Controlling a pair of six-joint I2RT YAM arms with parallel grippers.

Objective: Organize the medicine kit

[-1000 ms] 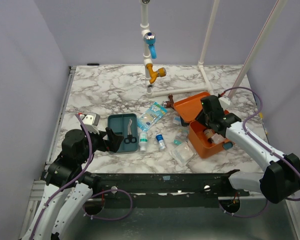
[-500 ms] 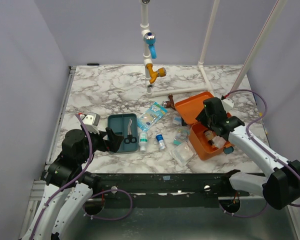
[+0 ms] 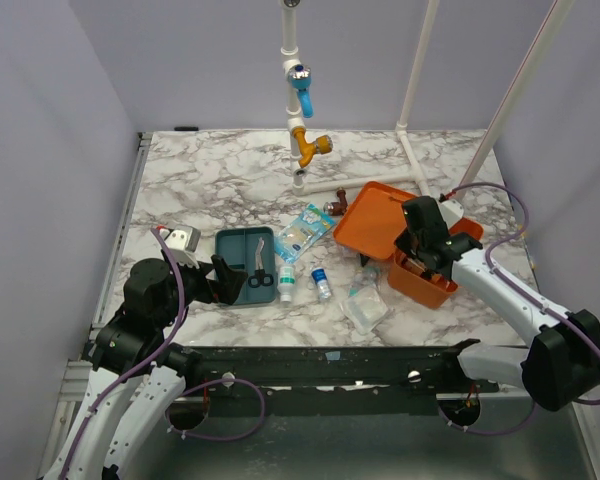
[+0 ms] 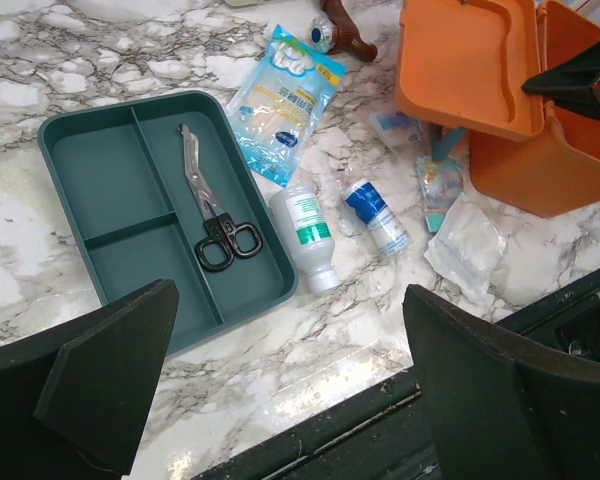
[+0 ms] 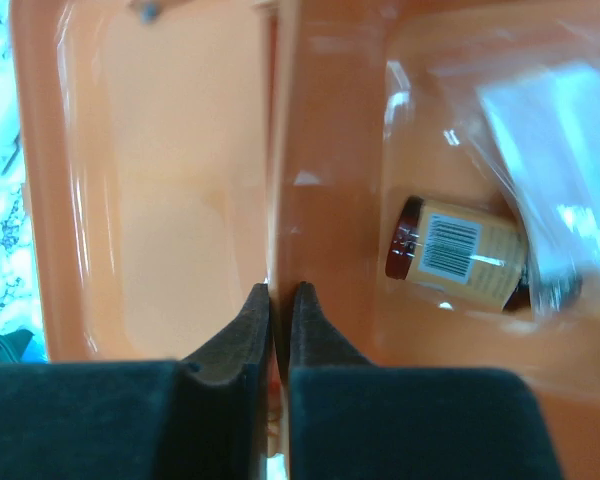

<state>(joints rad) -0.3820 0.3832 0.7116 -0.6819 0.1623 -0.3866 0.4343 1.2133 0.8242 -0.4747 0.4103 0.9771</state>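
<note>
The orange medicine kit (image 3: 435, 275) sits at the right with its lid (image 3: 372, 222) swung open to the left. My right gripper (image 3: 413, 252) is shut on the kit's upright wall (image 5: 325, 150), one finger on each side of it (image 5: 280, 295). Inside the kit lie a brown labelled bottle (image 5: 460, 250) and a clear plastic bag (image 5: 540, 120). My left gripper (image 3: 230, 278) stands open and empty near the table's front edge, its middle (image 4: 292, 330) just this side of the teal tray (image 4: 120, 160).
Scissors (image 4: 215, 215) lie in the teal tray. A white bottle (image 4: 308, 228), a small blue bottle (image 4: 375, 215), a blue pouch (image 4: 285, 100) and a gauze packet (image 4: 465, 245) lie between tray and kit. A brown tap (image 4: 335, 30) sits behind them. White pipe frame (image 3: 298, 120) at the back.
My right gripper has closed on the kit's wall. The kit has shifted and turned, its lid now reaching further left. The left arm has not moved.
</note>
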